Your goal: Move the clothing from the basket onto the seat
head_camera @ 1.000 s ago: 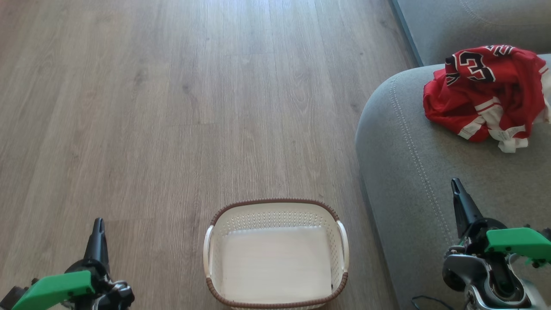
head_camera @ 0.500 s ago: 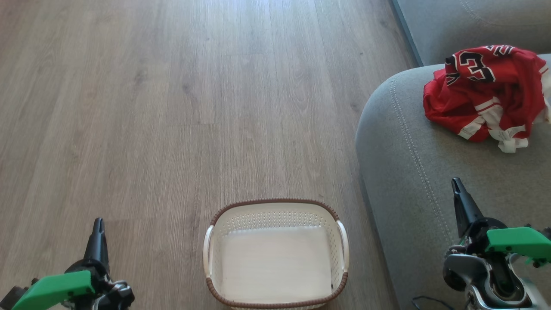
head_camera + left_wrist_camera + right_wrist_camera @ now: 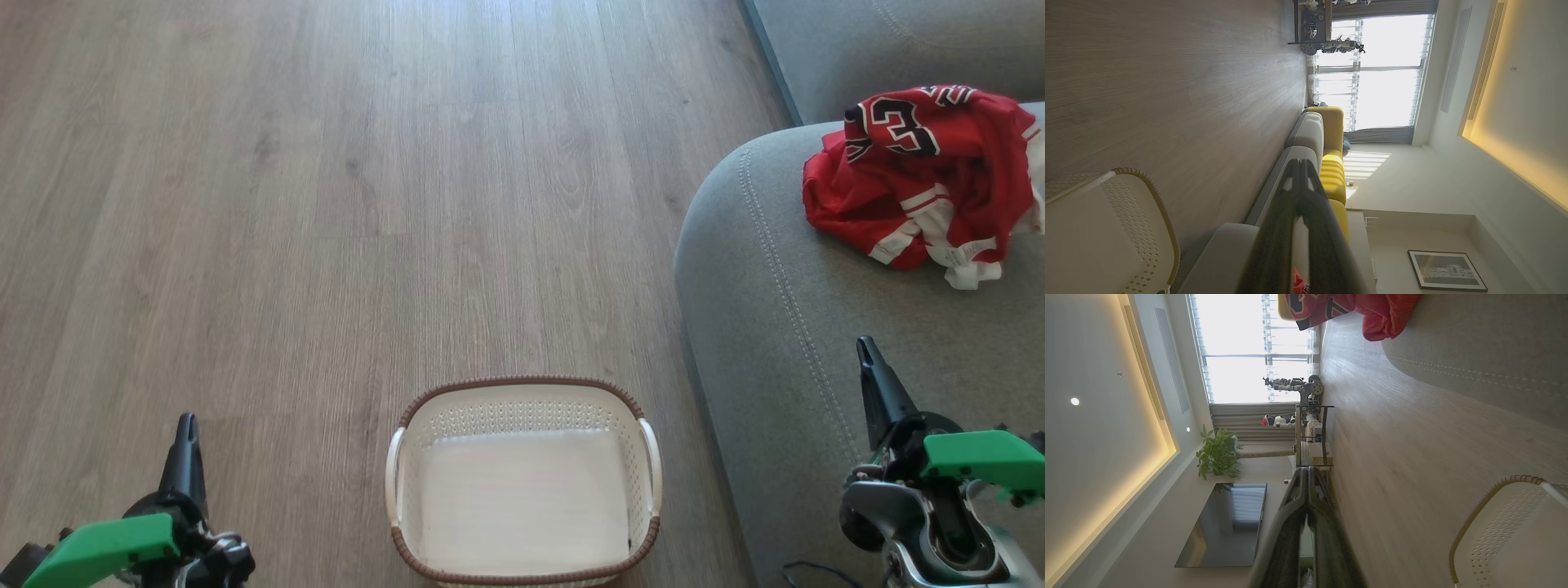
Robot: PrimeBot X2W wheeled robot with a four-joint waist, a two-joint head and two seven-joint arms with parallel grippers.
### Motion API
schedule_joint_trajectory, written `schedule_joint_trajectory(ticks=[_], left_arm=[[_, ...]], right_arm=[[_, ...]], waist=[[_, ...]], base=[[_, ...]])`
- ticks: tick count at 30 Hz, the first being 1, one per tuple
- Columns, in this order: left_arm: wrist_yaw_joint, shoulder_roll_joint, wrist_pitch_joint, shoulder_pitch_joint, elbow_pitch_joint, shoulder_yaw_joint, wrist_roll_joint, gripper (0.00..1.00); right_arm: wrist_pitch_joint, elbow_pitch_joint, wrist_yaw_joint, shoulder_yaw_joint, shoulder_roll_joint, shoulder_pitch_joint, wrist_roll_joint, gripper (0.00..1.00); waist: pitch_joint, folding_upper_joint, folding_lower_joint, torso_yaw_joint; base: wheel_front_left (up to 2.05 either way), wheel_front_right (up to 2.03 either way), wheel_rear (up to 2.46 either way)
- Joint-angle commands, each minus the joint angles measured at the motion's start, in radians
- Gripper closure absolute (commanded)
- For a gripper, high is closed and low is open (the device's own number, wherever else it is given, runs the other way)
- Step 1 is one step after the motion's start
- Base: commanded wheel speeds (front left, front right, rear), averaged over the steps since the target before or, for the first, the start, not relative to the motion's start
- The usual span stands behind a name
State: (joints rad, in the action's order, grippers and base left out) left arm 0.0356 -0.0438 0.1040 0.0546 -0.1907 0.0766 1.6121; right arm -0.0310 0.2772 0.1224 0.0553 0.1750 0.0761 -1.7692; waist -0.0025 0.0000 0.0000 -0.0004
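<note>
The red clothing (image 3: 922, 175) with white trim and black numerals lies bunched on the grey seat (image 3: 775, 327) at the upper right; its edge also hangs at the top of the right wrist view as clothing (image 3: 1372, 314). The cream basket (image 3: 522, 482) with a brown rim stands on the floor at bottom centre, with nothing inside. My left gripper (image 3: 186, 429) is shut at the lower left, over bare floor. My right gripper (image 3: 865, 353) is shut at the lower right, above the seat's front part, holding nothing. The basket (image 3: 1114, 232) and the seat (image 3: 1224, 257) show in the left wrist view.
Wood-look floor (image 3: 326, 204) stretches to the left and ahead of the basket. A second grey sofa cushion (image 3: 857, 49) lies beyond the seat. Farther off are yellow cushions (image 3: 1333, 179), a dark screen (image 3: 1224, 526), a potted plant (image 3: 1218, 455) and a metal rack (image 3: 1312, 437).
</note>
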Motion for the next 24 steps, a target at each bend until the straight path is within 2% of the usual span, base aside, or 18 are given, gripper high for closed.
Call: schedule_joint_trajectory(ticks=[1,24], left_arm=[[0.008,-0.010,0.005,0.047,0.038,0.035,-0.001,1.00],[0.008,-0.009,0.005,0.047,0.038,0.036,-0.001,1.00]], right_arm=[[-0.007,-0.040,0.008,0.021,0.022,0.046,-0.007,1.00],[-0.041,-0.050,0.008,0.062,0.054,0.046,-0.044,1.00]], waist=[[0.000,0.0000,0.0000,0.000],[0.000,0.0000,0.0000,0.000]], base=[[0.00,0.00,0.00],[0.00,0.00,0.00]])
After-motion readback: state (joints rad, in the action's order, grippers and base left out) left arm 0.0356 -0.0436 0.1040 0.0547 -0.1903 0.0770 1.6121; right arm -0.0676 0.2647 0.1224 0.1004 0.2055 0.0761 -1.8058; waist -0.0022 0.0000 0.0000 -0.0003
